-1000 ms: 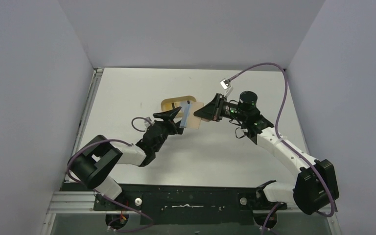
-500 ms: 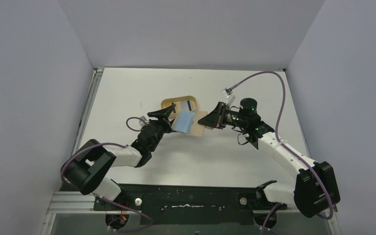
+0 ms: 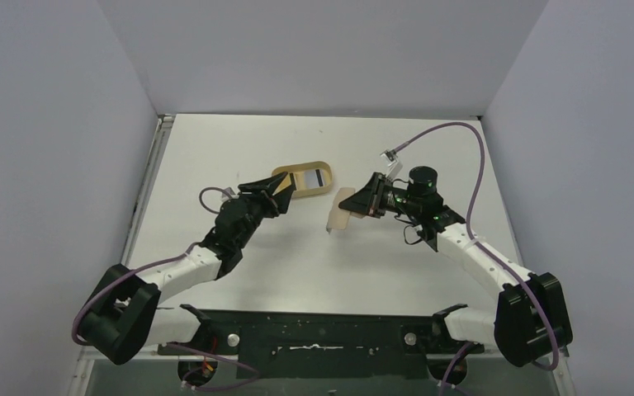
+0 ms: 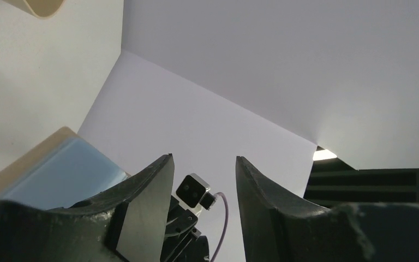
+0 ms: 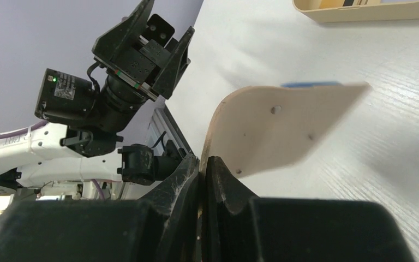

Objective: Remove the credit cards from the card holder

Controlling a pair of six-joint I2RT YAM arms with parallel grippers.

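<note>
My right gripper [image 3: 352, 206] [image 5: 203, 159] is shut on the rounded end of the tan card holder [image 3: 338, 212] [image 5: 283, 125], which hangs high above the table. A thin blue edge shows along the holder's top in the right wrist view. In the left wrist view, the card holder's [image 4: 54, 164] light blue inner face shows at the lower left. My left gripper [image 3: 281, 191] [image 4: 203, 158] is open and empty. It sits left of the holder, beside the tray. A credit card [image 3: 317, 176] with a dark stripe lies in the tray.
The oval tan tray [image 3: 285, 172] [image 5: 360, 13] stands at mid-table behind the grippers. White walls close in the table on three sides. The right arm's purple cable [image 3: 454, 128] loops above it.
My left gripper pulled back left from the card holder toward the tray, and its jaws narrowed. The holder's bluish face no longer shows in the top view. The right gripper keeps its grip.
</note>
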